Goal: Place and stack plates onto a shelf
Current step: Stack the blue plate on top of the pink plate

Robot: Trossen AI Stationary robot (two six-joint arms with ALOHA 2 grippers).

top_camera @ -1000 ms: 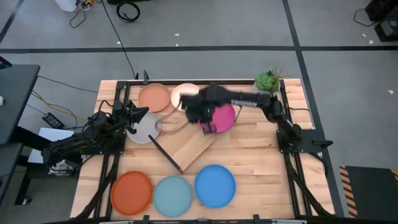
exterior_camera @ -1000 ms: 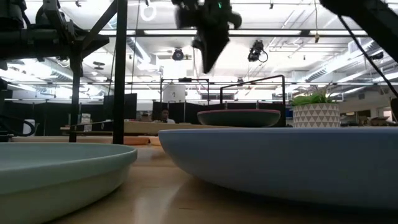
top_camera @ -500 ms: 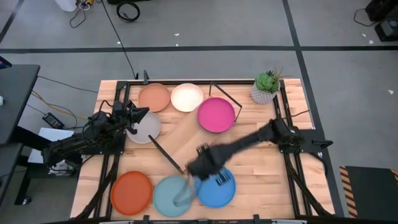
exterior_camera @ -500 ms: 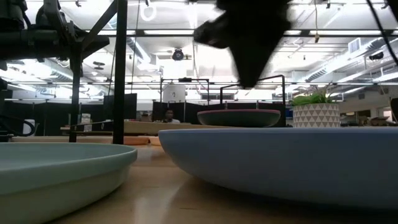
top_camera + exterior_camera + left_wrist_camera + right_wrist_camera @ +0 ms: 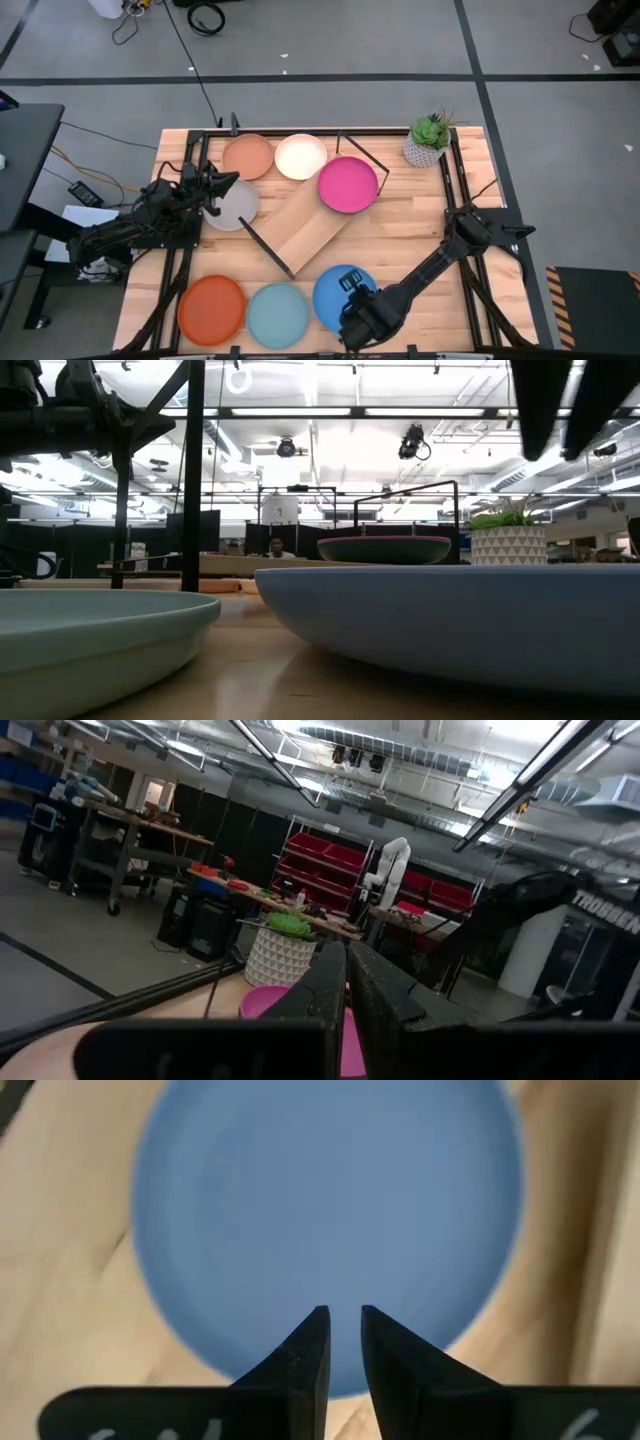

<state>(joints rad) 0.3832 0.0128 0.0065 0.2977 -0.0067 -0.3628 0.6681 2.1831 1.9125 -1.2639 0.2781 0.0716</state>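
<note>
The high view shows seven plates lying flat, six on the table and the magenta one on the shelf. Salmon (image 5: 247,156), cream (image 5: 300,156) and magenta (image 5: 348,184) are at the far side, pale grey (image 5: 236,207) is at the left. Orange (image 5: 212,308), teal and blue (image 5: 333,295) line the near edge. The shelf (image 5: 305,230) lies slanted mid-table on its board. My right gripper (image 5: 343,1320) hangs above the blue plate (image 5: 330,1200), pointing down, open by a narrow gap. My left gripper (image 5: 224,186) is shut at the table's left, by the pale grey plate.
A small potted plant (image 5: 428,138) stands at the far right corner. The shelf's black rods (image 5: 265,248) stick out toward the near left and far right. Black frame rails run along the table's left and right sides. Bare wood lies right of the shelf.
My right gripper has swept from above the magenta and cream plates at the far side, over the table's middle, to the near edge, and now hangs over the blue plate. No plate and no part of the shelf has moved.
</note>
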